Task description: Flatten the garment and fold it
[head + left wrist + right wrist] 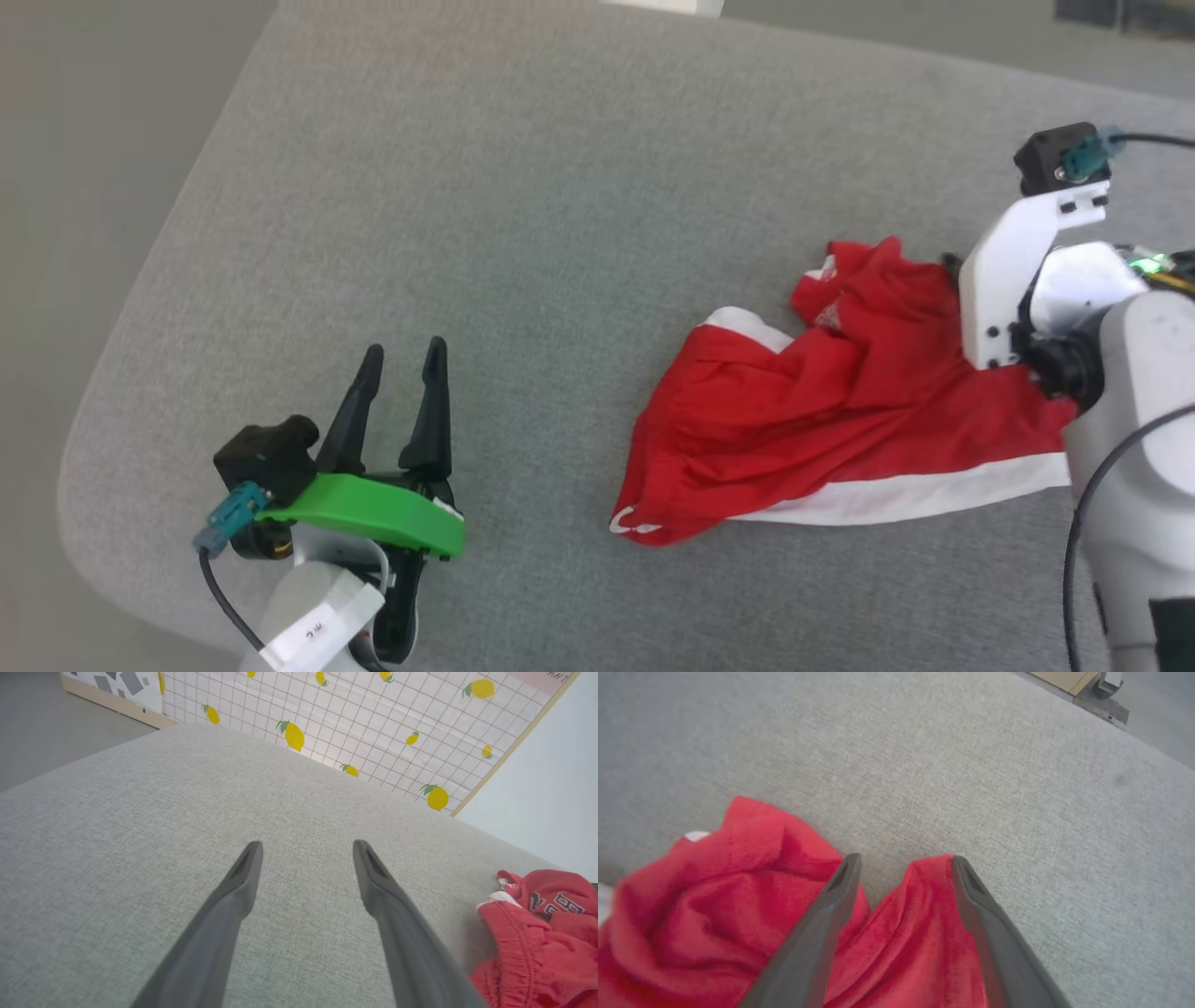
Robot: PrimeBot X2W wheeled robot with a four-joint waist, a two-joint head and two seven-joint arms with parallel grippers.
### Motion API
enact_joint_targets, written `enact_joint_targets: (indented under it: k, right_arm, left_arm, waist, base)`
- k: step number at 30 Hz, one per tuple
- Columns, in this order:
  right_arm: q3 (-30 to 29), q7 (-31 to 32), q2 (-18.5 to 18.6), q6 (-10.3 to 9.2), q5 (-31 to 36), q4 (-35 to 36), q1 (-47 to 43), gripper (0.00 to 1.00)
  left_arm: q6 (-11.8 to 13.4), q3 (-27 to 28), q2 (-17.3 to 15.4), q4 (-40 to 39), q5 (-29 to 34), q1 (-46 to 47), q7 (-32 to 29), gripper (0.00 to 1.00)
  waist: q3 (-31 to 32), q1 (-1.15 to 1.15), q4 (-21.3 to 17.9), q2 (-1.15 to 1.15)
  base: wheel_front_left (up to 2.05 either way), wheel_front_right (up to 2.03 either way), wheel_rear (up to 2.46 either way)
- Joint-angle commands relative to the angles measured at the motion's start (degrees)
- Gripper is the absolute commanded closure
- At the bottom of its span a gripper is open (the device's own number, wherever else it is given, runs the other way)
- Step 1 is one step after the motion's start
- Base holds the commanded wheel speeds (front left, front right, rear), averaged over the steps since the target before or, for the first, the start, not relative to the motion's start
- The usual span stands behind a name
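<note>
Garment [840,411] lay bunched on the right of the grey cushion [523,187]. Right gripper [904,858] sat spread wide over its folds, gripping nothing. Left gripper [403,347] was wide too, over bare cushion. Fabric looked light, limp, probably slippery, so I'd pinch the white-trimmed hem corners.

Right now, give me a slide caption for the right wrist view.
Open right end effector straddling a raised fold of the crumpled red shorts on a grey cushion.
</note>
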State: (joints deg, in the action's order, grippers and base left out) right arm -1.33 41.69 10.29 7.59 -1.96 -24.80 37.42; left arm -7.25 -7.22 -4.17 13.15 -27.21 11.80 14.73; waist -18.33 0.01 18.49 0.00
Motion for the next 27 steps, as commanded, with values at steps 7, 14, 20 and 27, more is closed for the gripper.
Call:
enact_joint_targets:
  k: [7,14,20,27]
  right_arm:
    - [-4.4,-11.7,-2.8,-0.10,-6.1,8.7,-9.1,0.00]
    - [-8.5,-20.8,-5.7,-0.10,-8.1,17.3,-20.5,0.00]
    - [-10.7,-22.4,-7.3,-0.10,-9.1,22.1,-30.2,0.00]
    - [-12.0,-23.0,-7.4,-0.10,-13.5,24.1,-37.0,0.00]
  left_arm:
    - [-0.2,-0.7,-1.8,1.2,-0.4,-1.9,0.3,0.00]
    - [-0.1,-0.8,-2.7,1.3,-0.9,-4.2,0.1,0.00]
    - [0.4,-1.0,-2.7,0.8,-1.2,-5.8,-0.3,0.00]
    - [2.1,-2.0,-2.3,1.1,-2.2,-4.6,-5.4,0.00]
  waist:
    - [8.9,-0.01,-6.7,0.00]
    - [12.1,-0.01,-10.4,0.00]
    - [13.0,-0.01,-12.4,0.00]
    - [13.5,-0.01,-13.9,0.00]
  base:
    - [0.00,0.00,0.00]
    - [0.00,0.00,0.00]
    - [0.00,0.00,0.00]
    - [0.00,0.00,0.00]
